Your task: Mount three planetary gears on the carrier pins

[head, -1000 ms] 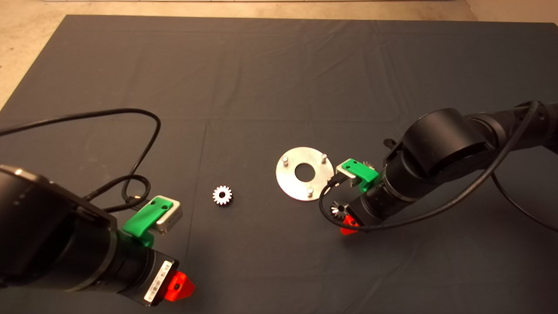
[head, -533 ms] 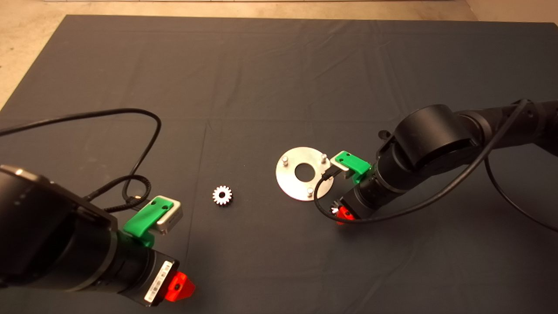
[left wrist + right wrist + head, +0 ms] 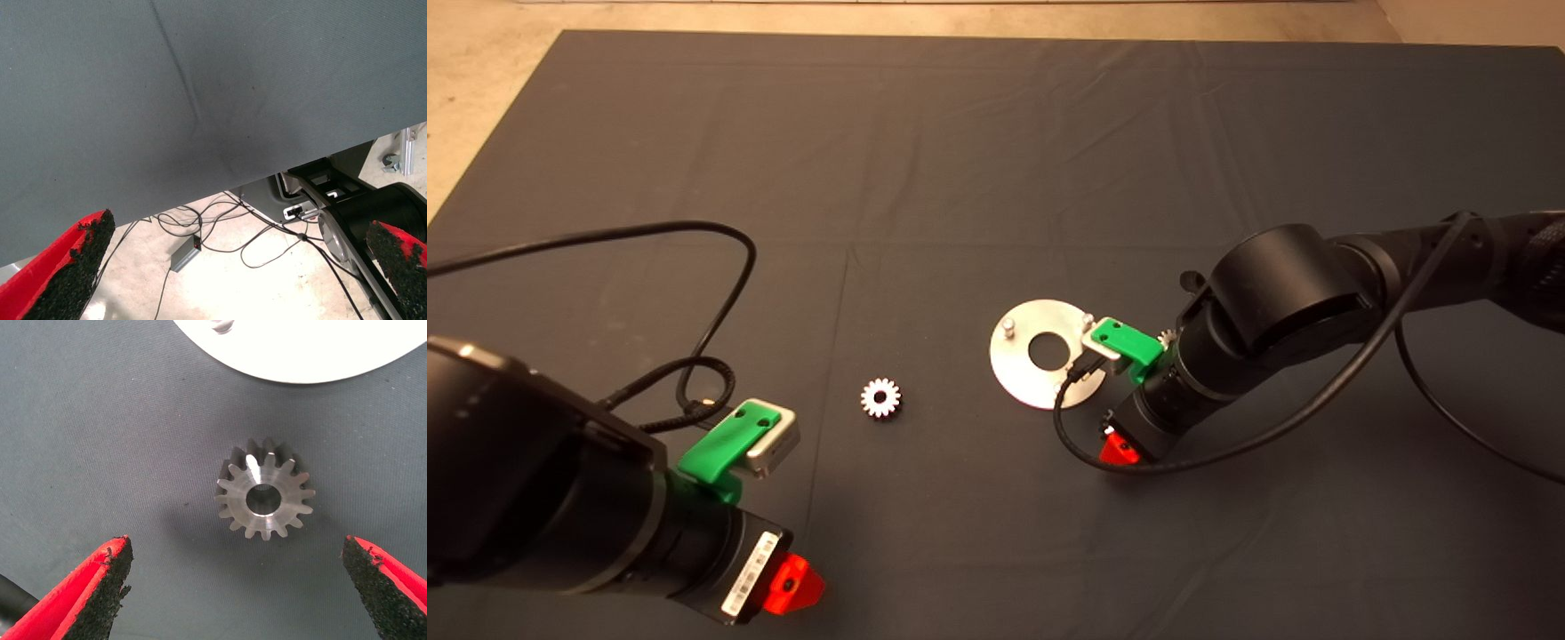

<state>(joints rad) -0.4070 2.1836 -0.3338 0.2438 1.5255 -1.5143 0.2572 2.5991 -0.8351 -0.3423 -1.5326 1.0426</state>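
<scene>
While left pincer (image 3: 787, 582) idles, right pincer (image 3: 237, 587) straddles gear (image 3: 265, 498), spread.

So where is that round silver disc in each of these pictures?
Head view: the disc lies mid-mat, beside the right gripper.
Right wrist view: only its rim shows, just past a small gear lying between the open fingers.
Left wrist view: not in it.
Shared landmark: the dark mat.

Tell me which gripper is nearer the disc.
Right. The right gripper hovers open over a gear beside the disc. The left gripper, also open, waits at the mat's near-left edge, far from it.
</scene>
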